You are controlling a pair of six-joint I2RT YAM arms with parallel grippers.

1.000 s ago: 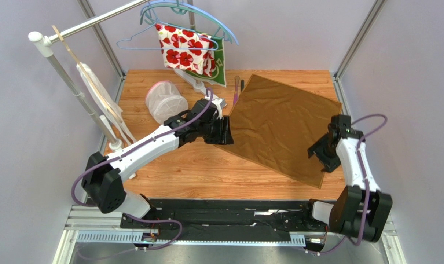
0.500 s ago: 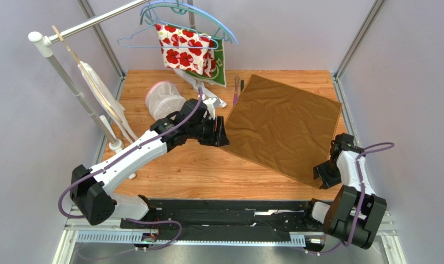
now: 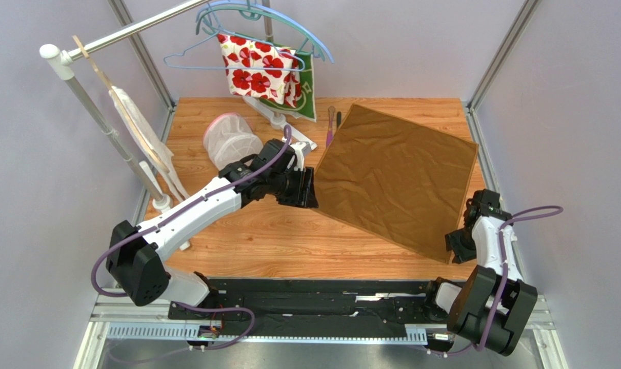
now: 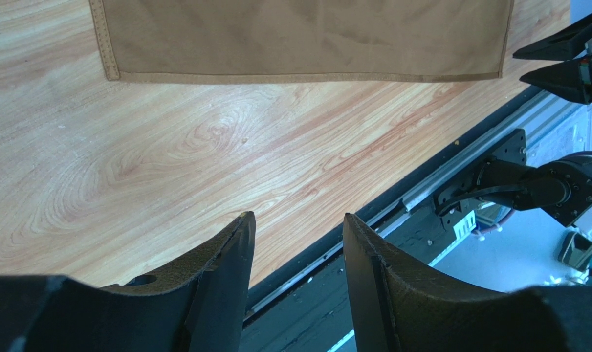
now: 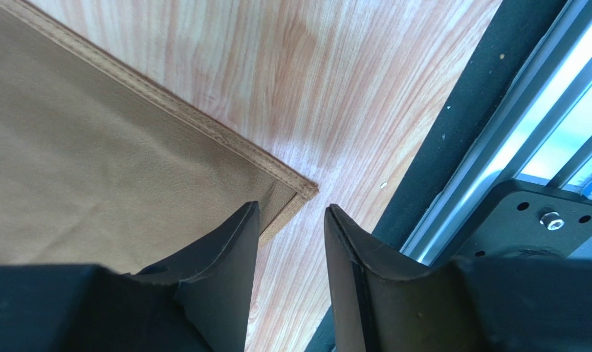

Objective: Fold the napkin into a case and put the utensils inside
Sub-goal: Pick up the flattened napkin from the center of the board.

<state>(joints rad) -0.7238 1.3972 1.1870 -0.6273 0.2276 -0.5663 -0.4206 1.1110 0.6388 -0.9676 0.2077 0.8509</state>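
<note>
One fixed overhead view, two close wrist views.
The top camera looks steeply down from above and behind the arm bases, taking in the whole light wooden tabletop [image 3: 236, 238] and the matte brown cloth napkin [image 3: 398, 177]. The left wrist camera looks low across the wood, along the napkin's near hem to its right-hand corner. The right wrist camera hangs very close over that same corner, which all three views share.

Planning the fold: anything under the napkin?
The napkin lies flat on the wooden table, nothing poking out; beneath is hidden. The utensils lie beside its far-left edge.
</note>
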